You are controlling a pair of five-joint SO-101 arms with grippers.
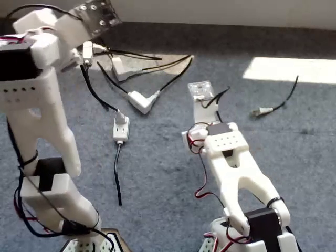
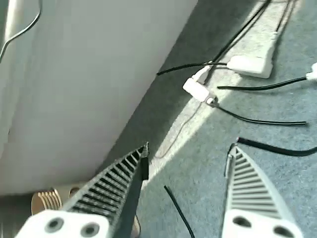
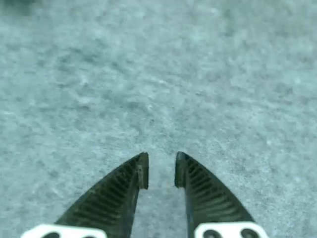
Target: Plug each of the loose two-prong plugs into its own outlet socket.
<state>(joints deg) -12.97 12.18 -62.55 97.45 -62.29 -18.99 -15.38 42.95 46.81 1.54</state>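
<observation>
While left gripper (image 2: 188, 151) gapes wide, empty, right gripper (image 3: 161, 158) slightly parted over carpet (image 3: 158, 74), holding nothing.

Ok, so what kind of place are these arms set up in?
Likely an indoor room, at floor level: grey carpet under everything, a white wall rising at its edge, and a sunlight patch.
</observation>
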